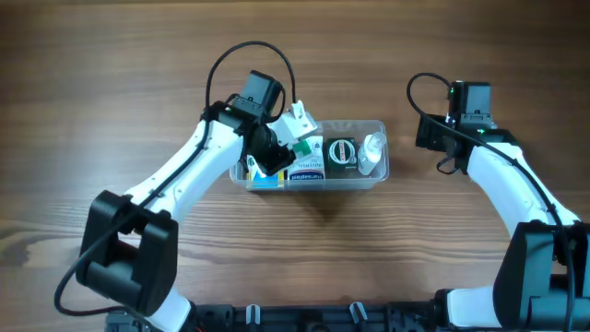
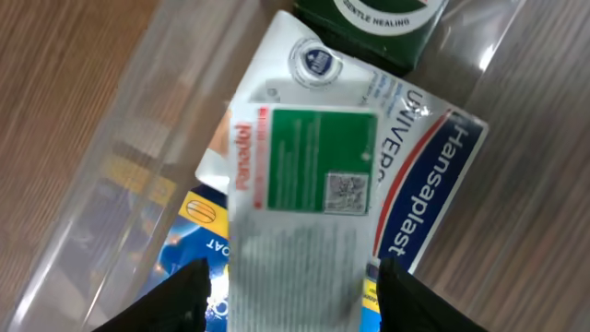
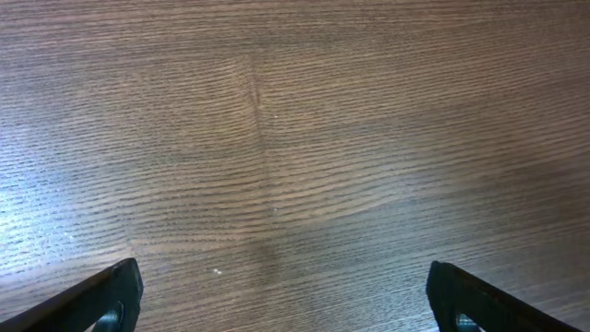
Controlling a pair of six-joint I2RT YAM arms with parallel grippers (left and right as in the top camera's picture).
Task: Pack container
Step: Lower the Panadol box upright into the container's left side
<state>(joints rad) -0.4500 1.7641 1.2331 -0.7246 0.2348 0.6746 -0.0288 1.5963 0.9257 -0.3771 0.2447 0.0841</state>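
- One clear plastic container (image 1: 380, 171) sits mid-table in the overhead view, with small boxes and a little bottle (image 1: 371, 152) packed inside.
- Only the left wrist view gives us labels: the left gripper (image 2: 293, 277) straddles a white Panadol box (image 2: 304, 184) lying over a Hansaplast box (image 2: 433, 194). We cannot tell whether its fingers pinch the box.
- In the right wrist view we see the right gripper (image 3: 283, 281) spread wide, holding nothing, above the wooden table (image 3: 277, 138).
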